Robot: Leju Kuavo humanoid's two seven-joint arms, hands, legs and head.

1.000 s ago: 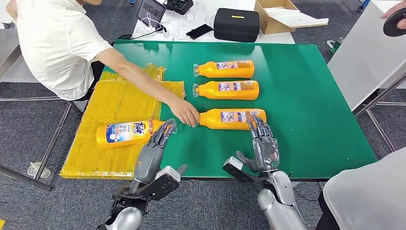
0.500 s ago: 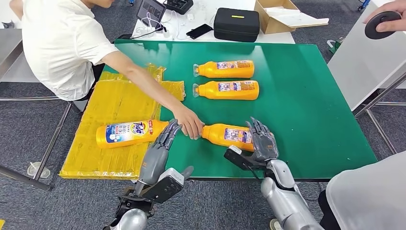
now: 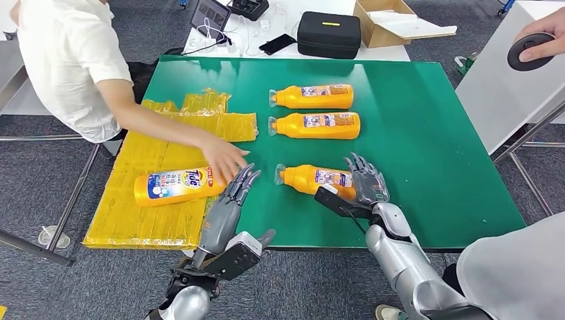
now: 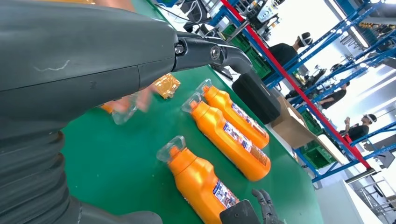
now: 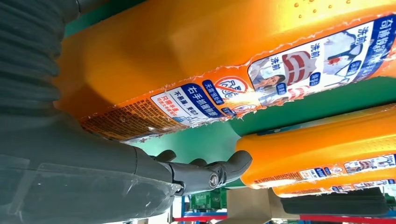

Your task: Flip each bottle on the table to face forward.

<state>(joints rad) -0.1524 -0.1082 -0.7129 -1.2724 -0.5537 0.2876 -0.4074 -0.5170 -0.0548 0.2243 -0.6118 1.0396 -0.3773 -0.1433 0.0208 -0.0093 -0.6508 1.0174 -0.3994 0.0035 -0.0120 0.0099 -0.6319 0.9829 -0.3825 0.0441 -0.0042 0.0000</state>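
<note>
Four orange bottles lie on their sides: one [image 3: 174,185] on the yellow plastic sheet [image 3: 153,213] at the left, with a person's hand [image 3: 225,160] over its neck, and three on the green worktop [image 3: 433,133]. The left hand [image 3: 234,190] hovers with fingers extended and apart beside that leftmost bottle's neck, holding nothing. The right hand [image 3: 365,181] rests on the base end of the nearest bottle [image 3: 313,179], its fingers spread over it; the other two bottles [image 3: 313,97] [image 3: 316,125] lie farther back.

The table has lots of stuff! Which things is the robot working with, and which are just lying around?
For the job: four orange bottles, near, middle, far, front-label; right hand on the near one.

Lying about: yellow bags, black case, cardboard box, phone.
</note>
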